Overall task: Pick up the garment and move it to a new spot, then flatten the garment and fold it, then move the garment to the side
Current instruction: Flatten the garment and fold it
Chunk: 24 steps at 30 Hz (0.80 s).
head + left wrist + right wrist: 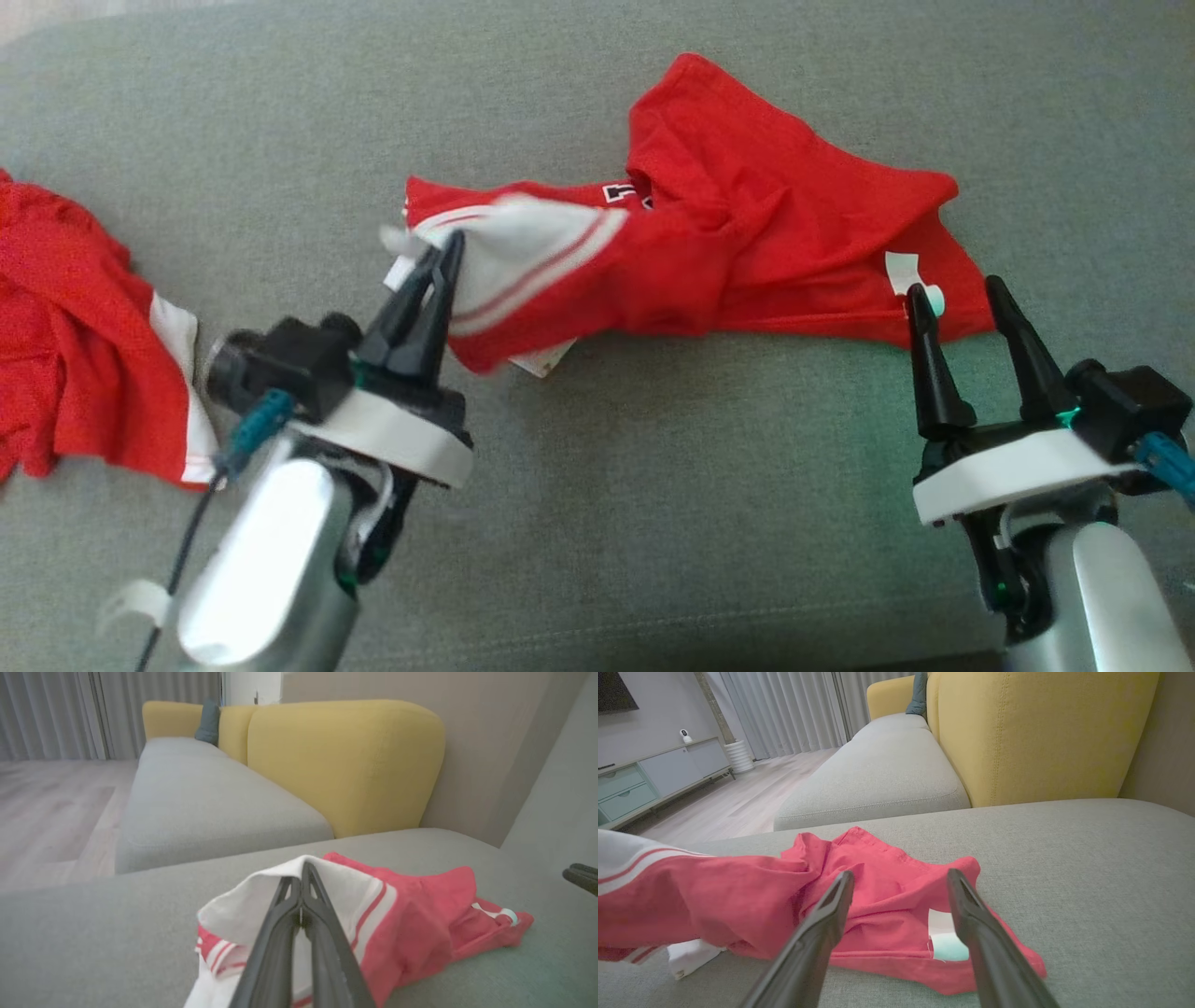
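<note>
The left gripper (446, 254) is pinched tight on the white, striped edge of the red garment (747, 233), and that end looks a little raised. The right gripper (954, 291) has its fingers wide apart and holds nothing. Its tips sit at the garment's near edge, on both sides of a small white tag (910, 275). The garment lies crumpled in the middle of the grey couch (653, 513). Another red cloth (65, 327) lies well apart on the left. A yellow cushion (345, 760) stands behind.
</note>
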Motion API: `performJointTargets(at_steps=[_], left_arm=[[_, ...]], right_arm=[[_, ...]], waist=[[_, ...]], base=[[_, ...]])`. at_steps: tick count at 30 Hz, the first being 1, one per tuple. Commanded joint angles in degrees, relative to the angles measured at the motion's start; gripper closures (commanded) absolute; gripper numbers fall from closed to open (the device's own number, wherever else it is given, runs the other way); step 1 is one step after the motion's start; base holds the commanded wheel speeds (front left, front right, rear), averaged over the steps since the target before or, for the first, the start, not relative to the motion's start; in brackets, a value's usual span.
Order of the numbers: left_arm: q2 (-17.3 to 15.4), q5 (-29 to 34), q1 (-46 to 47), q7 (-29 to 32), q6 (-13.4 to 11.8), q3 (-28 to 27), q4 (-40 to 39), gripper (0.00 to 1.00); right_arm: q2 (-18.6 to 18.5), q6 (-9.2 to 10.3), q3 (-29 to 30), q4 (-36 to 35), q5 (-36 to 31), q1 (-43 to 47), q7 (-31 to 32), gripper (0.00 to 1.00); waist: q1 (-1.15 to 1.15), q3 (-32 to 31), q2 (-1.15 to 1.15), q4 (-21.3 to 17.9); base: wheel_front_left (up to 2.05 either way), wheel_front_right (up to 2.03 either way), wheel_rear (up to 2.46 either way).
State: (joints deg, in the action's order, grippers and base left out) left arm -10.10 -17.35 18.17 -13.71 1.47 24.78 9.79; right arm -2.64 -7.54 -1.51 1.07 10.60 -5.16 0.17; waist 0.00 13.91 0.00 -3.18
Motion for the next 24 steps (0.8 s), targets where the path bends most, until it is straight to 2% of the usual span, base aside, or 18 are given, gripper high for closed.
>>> performJointTargets(at_steps=[1,14,19,24], left_arm=[[-1.6,0.7,3.3,-0.5,-0.3,-2.5,-2.7,1.0],[-4.7,1.9,12.3,0.6,-0.2,-4.6,-2.5,1.0],[-6.6,1.0,21.3,1.7,0.7,-7.5,2.7,1.0],[-8.1,-0.3,30.5,3.4,2.2,-9.2,12.3,1.0]], right_arm=[[-0.2,0.05,-1.1,-1.7,0.4,-0.9,-0.6,0.0],[-0.2,0.05,-2.1,-1.3,0.8,-1.7,-0.8,0.0],[-0.2,0.05,-2.8,-1.6,0.8,-2.6,-0.9,0.0],[-0.2,0.05,-3.9,-1.5,1.0,-3.8,-1.4,0.0]], waist=[[0.0,-0.1,0.0,0.1],[0.0,0.7,0.0,-0.9],[0.0,2.9,0.0,-2.3],[0.0,5.8,0.0,-4.5]], base=[[0.0,0.0,0.0],[0.0,0.0,0.0],[0.0,0.0,0.0],[0.0,0.0,0.0]])
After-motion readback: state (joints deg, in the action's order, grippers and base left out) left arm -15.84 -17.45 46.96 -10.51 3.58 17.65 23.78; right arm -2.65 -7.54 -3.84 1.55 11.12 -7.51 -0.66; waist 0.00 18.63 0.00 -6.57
